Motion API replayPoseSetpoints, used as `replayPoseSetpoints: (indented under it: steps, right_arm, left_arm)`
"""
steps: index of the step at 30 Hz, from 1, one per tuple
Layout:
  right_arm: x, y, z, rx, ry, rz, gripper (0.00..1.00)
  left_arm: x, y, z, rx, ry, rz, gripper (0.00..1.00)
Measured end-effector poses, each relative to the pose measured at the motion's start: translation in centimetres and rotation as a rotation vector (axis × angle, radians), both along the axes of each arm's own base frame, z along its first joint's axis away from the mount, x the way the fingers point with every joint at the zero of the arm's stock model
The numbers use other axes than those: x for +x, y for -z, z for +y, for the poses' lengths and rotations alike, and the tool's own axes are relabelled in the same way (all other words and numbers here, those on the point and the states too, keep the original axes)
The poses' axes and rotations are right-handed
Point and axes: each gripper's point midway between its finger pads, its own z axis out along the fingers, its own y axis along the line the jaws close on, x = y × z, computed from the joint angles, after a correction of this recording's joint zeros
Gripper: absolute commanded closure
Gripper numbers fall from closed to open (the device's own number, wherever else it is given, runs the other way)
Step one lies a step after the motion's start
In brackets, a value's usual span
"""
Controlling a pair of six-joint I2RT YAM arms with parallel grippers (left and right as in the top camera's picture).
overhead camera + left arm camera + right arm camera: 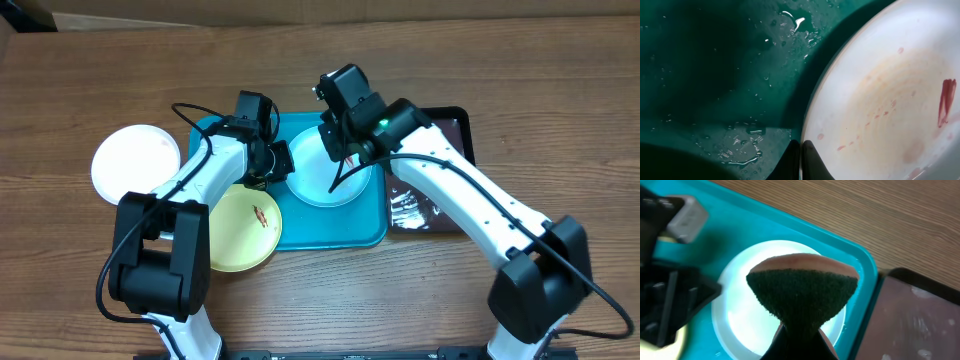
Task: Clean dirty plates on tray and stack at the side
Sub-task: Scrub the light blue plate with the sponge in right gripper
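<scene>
A light blue plate [318, 182] lies on the turquoise tray [330, 232]. My left gripper [280, 162] is shut on its left rim; the left wrist view shows the fingers [801, 157] pinching the rim, with a red smear [946, 100] on the plate [880, 100]. My right gripper [338, 150] is shut on a dark green sponge [802, 292] and holds it well above the plate [747, 315]. A yellow-green plate [240, 232] with a smear lies at the tray's front left corner. A white plate [135, 160] lies on the table to the left.
A black tray [445, 125] stands right of the turquoise tray, with a wet patch [410, 210] at its front; it also shows in the right wrist view [920, 320]. Water drops lie on the tray floor [715, 75]. The wooden table [560, 120] surrounds everything.
</scene>
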Motion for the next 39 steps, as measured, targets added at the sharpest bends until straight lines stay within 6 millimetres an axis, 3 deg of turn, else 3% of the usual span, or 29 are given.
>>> replayPoseSetpoints:
  steps: [10,14,39]
  right_arm:
    - [1.3,6.7,-1.9,-0.187,0.059,0.048,0.96]
    - [1.5,8.1,-2.7,-0.246,0.077,0.052,0.96]
    - [1.8,9.4,-4.5,-0.335,0.124,0.023,0.96]
  left_arm:
    - [-0.5,0.0,-1.5,0.006,0.040,-0.001,0.96]
    - [-0.6,0.0,-1.6,0.006,0.044,-0.001,0.96]
    - [-0.6,0.1,-1.6,0.006,0.044,0.000,0.96]
